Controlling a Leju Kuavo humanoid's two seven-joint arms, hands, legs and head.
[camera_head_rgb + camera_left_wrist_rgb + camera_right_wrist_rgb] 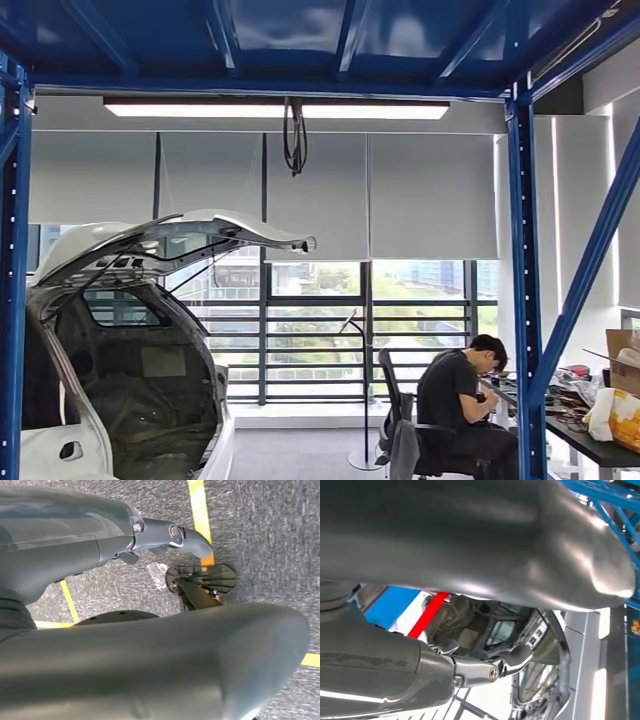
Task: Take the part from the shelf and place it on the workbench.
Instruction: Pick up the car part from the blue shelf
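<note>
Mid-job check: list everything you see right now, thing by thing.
Blue steel shelf frame: one, blue, around the view.
White car body shell: one, white, tailgate raised, left.
Ceiling strip light: one, lit, overhead.
Grey roller blinds: several, over windows.
Seated person: one, dark clothes, at desk, right.
Cardboard box: one, brown, on desk.
Yellow floor tape: lines on grey carpet.
Left hand: dark, hanging above floor, holding nothing visible.
Right hand: silvery, holding nothing visible.

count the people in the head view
1. A person sits on a chair at lower right, bent over a cluttered desk behind the blue post. Others may be hidden behind the car at left.
</note>
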